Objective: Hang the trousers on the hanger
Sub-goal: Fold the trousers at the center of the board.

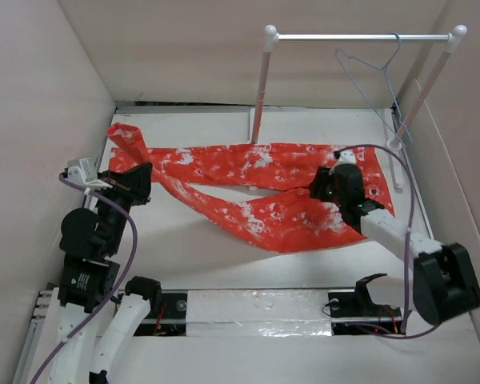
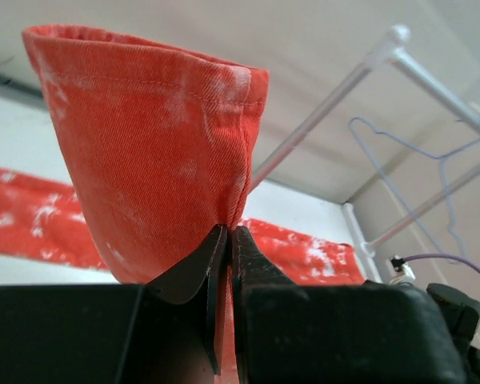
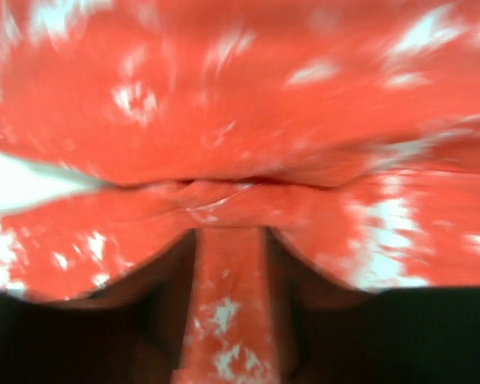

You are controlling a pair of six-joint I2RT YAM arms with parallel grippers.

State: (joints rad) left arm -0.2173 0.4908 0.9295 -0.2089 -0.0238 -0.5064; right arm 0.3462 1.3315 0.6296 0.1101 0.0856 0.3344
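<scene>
The red-orange trousers (image 1: 264,192) lie spread across the table, legs toward the left and waistband at the right. My left gripper (image 1: 138,184) is shut on one leg's cuff; in the left wrist view the jaws (image 2: 228,230) pinch the cloth (image 2: 144,144), which stands up above them. My right gripper (image 1: 326,186) is above the trousers near the crotch. In the blurred right wrist view its fingers (image 3: 228,234) are open, with the cloth (image 3: 224,96) showing between them. The pale wire hanger (image 1: 374,76) hangs from the rail at the back right and is visible in the left wrist view (image 2: 409,142).
The white two-pole rail stand with its metal crossbar (image 1: 360,37) stands at the back right, its left pole (image 1: 260,88) rising just behind the trousers. Pale walls close in the table on three sides. A white strip (image 1: 248,308) runs along the near edge between the arm bases.
</scene>
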